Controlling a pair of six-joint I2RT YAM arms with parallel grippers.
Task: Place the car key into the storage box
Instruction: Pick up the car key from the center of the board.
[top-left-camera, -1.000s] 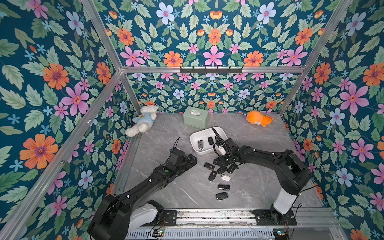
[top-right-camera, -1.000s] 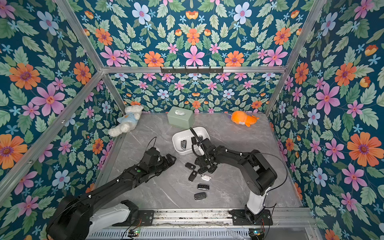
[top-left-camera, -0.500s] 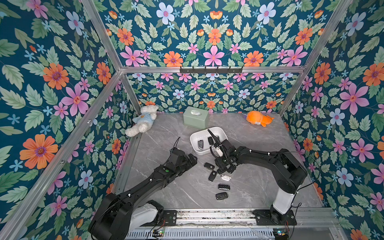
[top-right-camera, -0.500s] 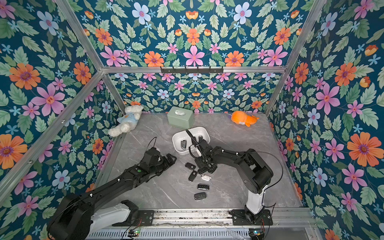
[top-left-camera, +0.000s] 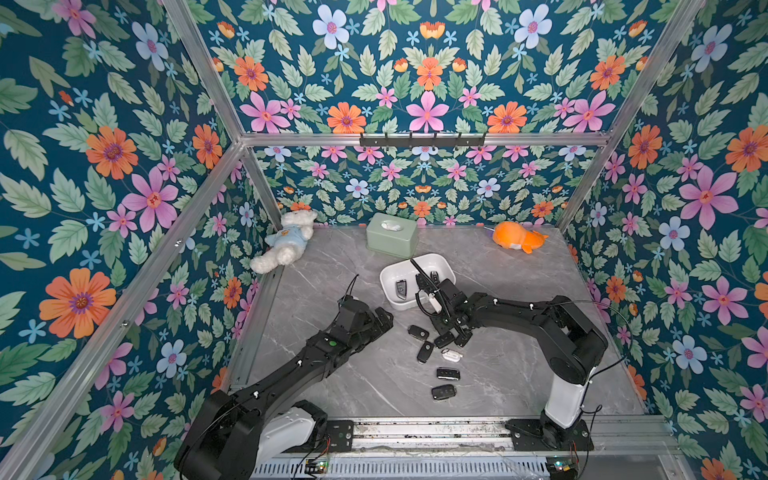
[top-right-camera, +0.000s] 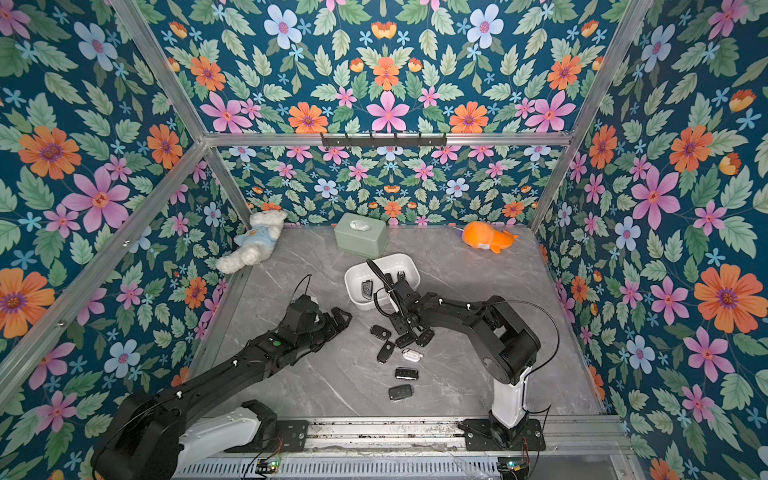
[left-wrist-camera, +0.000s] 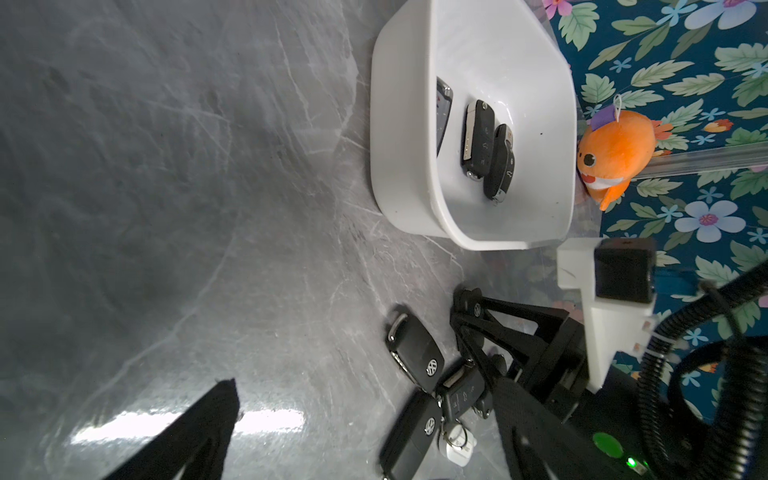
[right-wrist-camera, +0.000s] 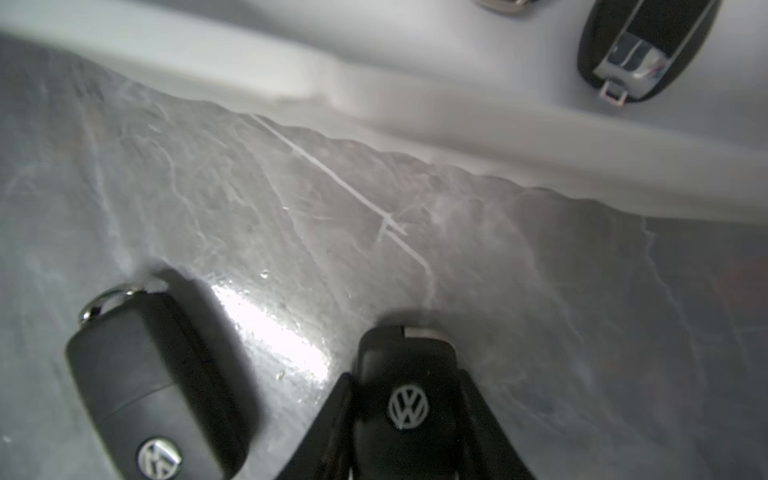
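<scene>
The white storage box stands mid-floor with three car keys inside. Just in front of it lies a cluster of black car keys. My right gripper reaches down into that cluster. In the right wrist view it is shut on a black VW car key down at the floor, its fingers against both sides. Another VW key lies beside it, and the box wall is just beyond. My left gripper hovers open left of the cluster, holding nothing.
A white fob and two more black keys lie nearer the front rail. A sage-green tissue box sits behind the storage box. A white teddy and an orange plush lie at the back wall.
My right gripper's jaws have closed on the VW key while staying low over the cluster. The left arm has not moved.
</scene>
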